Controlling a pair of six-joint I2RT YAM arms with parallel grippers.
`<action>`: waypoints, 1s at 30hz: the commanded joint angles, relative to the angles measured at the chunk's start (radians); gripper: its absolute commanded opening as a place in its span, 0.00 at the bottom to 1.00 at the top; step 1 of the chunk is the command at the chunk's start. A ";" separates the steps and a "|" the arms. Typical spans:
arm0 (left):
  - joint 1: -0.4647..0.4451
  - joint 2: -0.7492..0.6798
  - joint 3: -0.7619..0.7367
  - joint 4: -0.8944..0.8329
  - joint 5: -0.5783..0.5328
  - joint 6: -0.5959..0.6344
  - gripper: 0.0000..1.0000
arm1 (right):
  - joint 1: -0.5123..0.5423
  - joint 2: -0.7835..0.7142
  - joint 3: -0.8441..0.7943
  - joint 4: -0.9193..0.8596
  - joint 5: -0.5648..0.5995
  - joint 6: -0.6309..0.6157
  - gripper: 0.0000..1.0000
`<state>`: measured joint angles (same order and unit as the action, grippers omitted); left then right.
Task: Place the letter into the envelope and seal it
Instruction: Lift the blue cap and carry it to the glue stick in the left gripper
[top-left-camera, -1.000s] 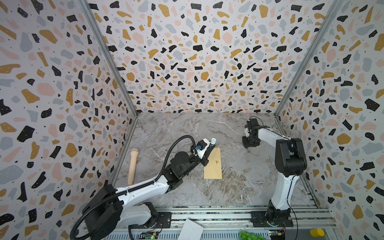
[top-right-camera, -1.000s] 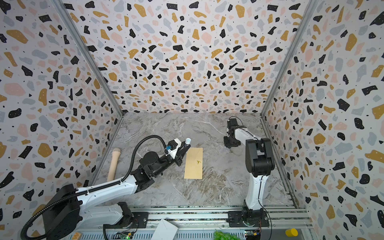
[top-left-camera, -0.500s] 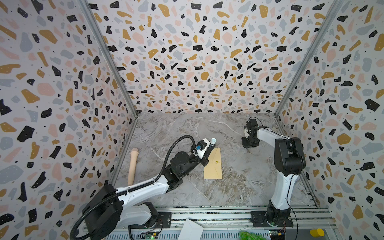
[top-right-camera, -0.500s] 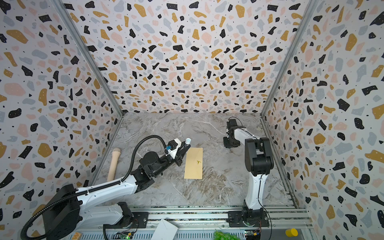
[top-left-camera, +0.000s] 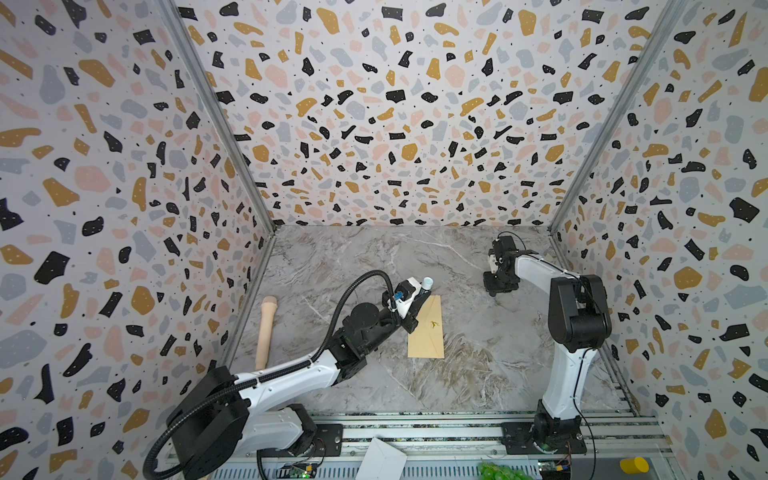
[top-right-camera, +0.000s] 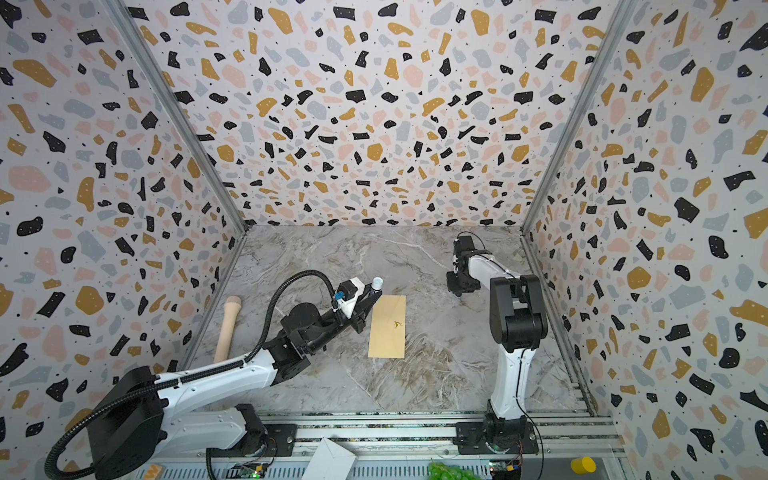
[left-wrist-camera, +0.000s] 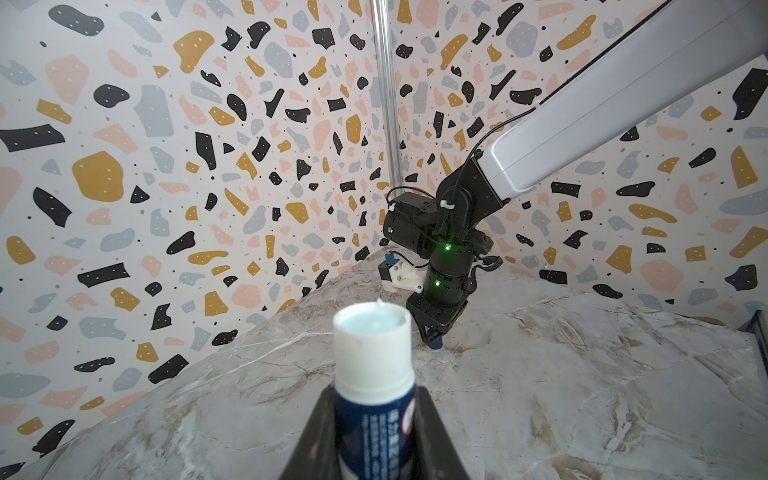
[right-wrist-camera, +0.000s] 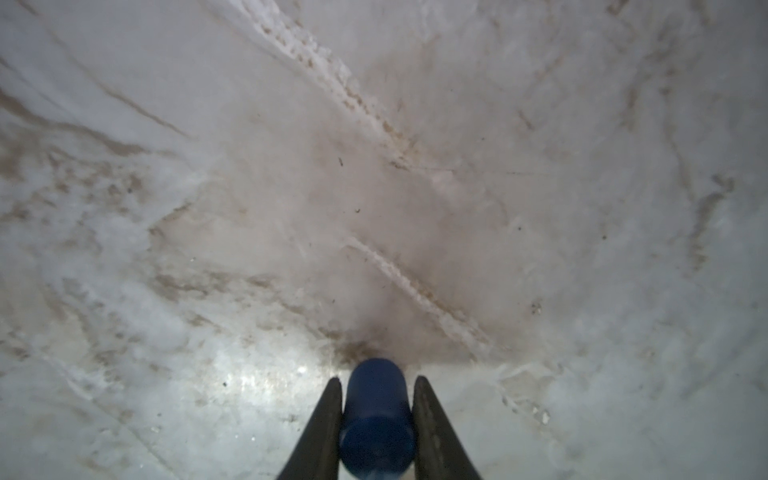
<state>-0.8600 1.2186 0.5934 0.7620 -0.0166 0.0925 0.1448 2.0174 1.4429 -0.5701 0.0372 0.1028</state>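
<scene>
Beside the flat tan envelope (top-left-camera: 426, 330) left claw (left-wrist-camera: 374, 401) clamps glue stick (left-wrist-camera: 371, 345); right claw (right-wrist-camera: 377, 386) clamps blue cap (right-wrist-camera: 377, 432)

Desk (top-left-camera: 365, 257): grey marble-patterned surface, seen in both top views. A tan envelope (top-left-camera: 424, 343) (top-right-camera: 386, 336) lies flat near the centre, long side running near to far; a pale wooden stick (top-left-camera: 265, 332) (top-right-camera: 227, 330) lies along the left edge, well apart from it. A blue cap (left-wrist-camera: 434, 344) appears to touch the surface at far right.
</scene>
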 joint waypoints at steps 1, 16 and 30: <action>-0.005 -0.001 0.015 0.045 0.010 0.008 0.00 | -0.003 -0.011 0.026 -0.028 0.001 -0.005 0.25; -0.005 -0.011 -0.022 0.039 0.026 0.057 0.00 | 0.054 -0.432 -0.058 -0.049 -0.280 -0.010 0.18; -0.005 0.025 -0.064 0.096 0.062 0.086 0.00 | 0.306 -0.665 0.044 -0.219 -0.620 -0.027 0.17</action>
<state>-0.8604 1.2419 0.5358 0.7670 0.0254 0.1631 0.4221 1.3857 1.4506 -0.7242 -0.4694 0.0845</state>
